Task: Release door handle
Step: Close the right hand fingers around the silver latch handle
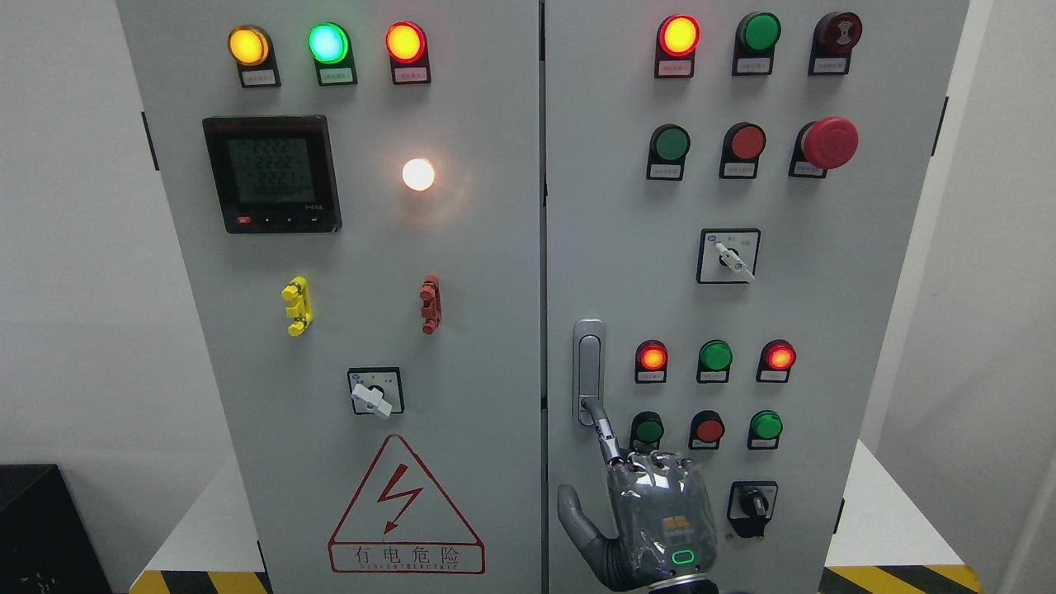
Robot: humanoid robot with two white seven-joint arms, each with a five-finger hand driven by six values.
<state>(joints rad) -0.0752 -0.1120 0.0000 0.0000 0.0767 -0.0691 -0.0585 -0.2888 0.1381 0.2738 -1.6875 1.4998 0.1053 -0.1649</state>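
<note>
At handle point(588, 371) base, one extended finger of the right hand point(652, 520) rests its tip on the button, others curled; snagging on withdrawal could tug the door point(825, 313).

Head camera, close, facing cabinet point(462, 346) front squarely.

Grey electrical cabinet point(495, 330) stands on a white platform point(874, 520), which has black-and-yellow hazard striping point(899, 579) along its front edge at both lower corners. White platform surface shows left and right of the cabinet base, bare where visible. A black box-like object point(37, 528) sits at the lower left, just beside the platform; cannot tell what it rests on.
</note>
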